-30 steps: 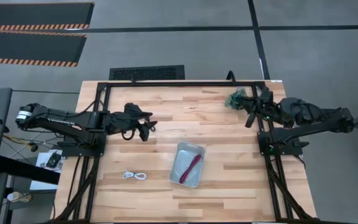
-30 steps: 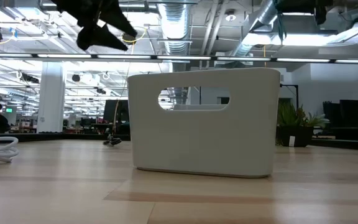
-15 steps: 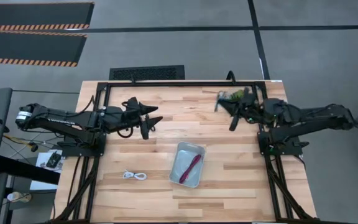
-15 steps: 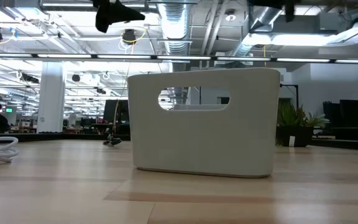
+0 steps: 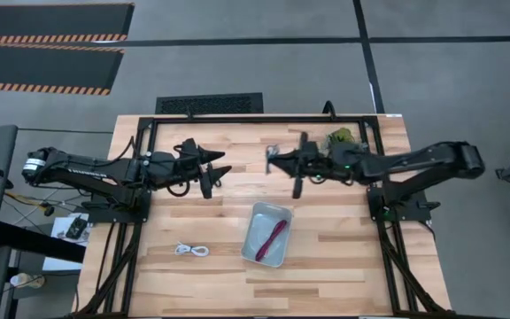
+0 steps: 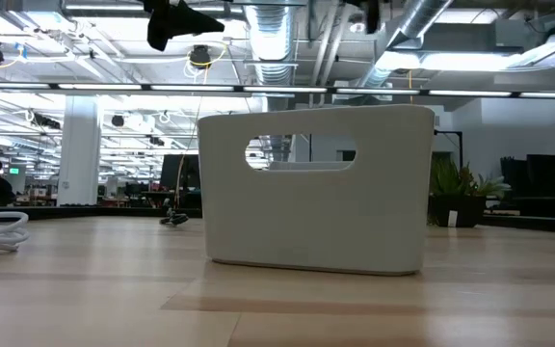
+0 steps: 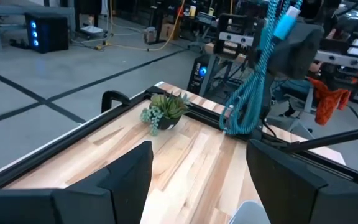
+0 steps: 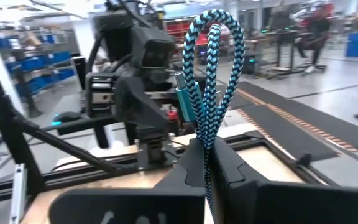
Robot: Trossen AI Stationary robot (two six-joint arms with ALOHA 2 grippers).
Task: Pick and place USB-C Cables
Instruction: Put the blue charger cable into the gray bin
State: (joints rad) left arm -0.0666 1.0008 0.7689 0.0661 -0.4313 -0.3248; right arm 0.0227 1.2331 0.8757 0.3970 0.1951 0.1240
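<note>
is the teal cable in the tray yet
No. The teal cable hangs looped from the right gripper's shut jaws, above the table; the tray holds only a red cable.

tray (image 5: 251, 237) mid-tabletop (image 5: 326, 266) | one cable (image 5: 273, 237) inside it | another cable (image 5: 192, 251) left of tray | plant (image 5: 341, 137) far-right corner

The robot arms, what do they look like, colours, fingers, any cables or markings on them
Both arms are matte black and jointed. The left arm has a pale cap at its outer end and faint lettering along its link; dark cables loop by the left gripper. The right gripper has two broad, flat black fingers. Small green lights glow on the right arm.
</note>
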